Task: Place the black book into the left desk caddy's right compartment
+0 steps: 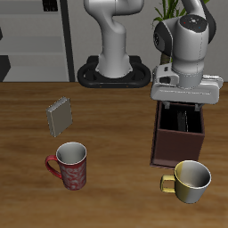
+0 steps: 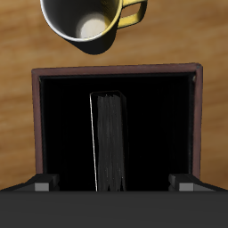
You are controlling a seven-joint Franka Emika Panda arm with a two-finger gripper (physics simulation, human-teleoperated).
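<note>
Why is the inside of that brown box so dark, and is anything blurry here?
Exterior view: even, soft light, slightly coarse but unblurred; the hand hangs over the left desk caddy, hiding part of it. Wrist view: the caddy's inside is near black, so the black book shows mainly by its pale edge; the yellow mug is largely in shadow.

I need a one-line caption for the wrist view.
Black book standing upright inside the desk caddy, yellow mug beyond.

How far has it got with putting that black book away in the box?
Nearly done, it seems. The thin black book stands upright inside the dark brown-maroon open-topped caddy. The gripper hovers just above; whether its fingers hold the book isn't clear. What's left: releasing, if needed, and lifting away.
</note>
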